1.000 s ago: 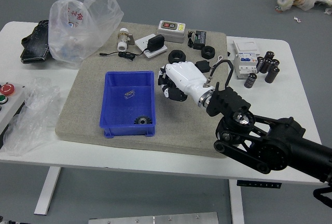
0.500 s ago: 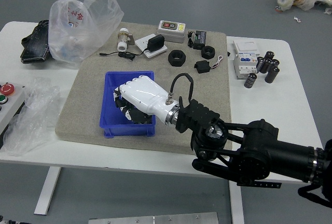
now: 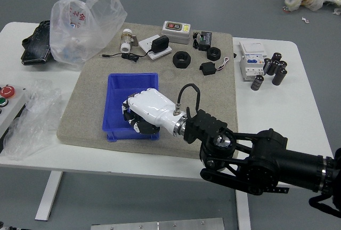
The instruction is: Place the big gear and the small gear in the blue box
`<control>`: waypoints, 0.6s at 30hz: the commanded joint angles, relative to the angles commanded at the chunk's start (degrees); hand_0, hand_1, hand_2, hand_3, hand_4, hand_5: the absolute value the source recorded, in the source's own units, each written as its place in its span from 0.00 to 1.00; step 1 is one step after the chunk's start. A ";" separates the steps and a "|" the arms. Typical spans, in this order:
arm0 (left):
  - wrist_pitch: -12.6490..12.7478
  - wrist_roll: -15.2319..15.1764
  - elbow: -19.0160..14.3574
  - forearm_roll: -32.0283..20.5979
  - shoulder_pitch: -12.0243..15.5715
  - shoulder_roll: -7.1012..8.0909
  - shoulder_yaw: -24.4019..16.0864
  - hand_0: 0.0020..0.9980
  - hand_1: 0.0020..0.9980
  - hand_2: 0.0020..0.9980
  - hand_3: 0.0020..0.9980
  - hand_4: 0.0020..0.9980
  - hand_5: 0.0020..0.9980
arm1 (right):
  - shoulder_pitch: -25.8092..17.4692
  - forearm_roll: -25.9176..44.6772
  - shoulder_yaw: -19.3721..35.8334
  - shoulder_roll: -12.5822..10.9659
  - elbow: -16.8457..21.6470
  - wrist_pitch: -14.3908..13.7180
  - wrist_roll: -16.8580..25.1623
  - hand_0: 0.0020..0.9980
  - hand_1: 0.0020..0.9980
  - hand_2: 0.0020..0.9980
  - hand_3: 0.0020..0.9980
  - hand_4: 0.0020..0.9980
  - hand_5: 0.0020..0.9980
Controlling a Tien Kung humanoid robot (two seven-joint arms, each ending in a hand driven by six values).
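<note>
The blue box (image 3: 111, 114) stands on the grey-brown mat, left of its middle. Over its right side and partly inside its outline is my right hand (image 3: 149, 106), white on the back with black parts lower down. It hides the box's near right corner, where a black gear showed a second ago. No gear can be made out now, and whether my right hand holds one cannot be seen. My left hand is out of view.
Two black rings (image 3: 181, 59) (image 3: 213, 54), a small black adapter (image 3: 208, 68), a charger (image 3: 159, 43) and a switch box (image 3: 176, 32) lie beyond the hand. Plastic bags (image 3: 80, 30) are at the left; black cylinders (image 3: 279, 76) stand at the right.
My right hand has moved left from beside the box to over it, then slightly right and nearer the table's front edge. The gear seen in the box is now covered.
</note>
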 joint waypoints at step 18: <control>-0.04 -0.02 0.03 -0.03 0.07 0.00 0.02 0.59 0.50 0.53 0.64 0.65 0.20 | -1.63 1.50 6.77 -2.38 1.61 -0.11 -0.28 0.42 0.69 0.85 0.89 0.38 0.13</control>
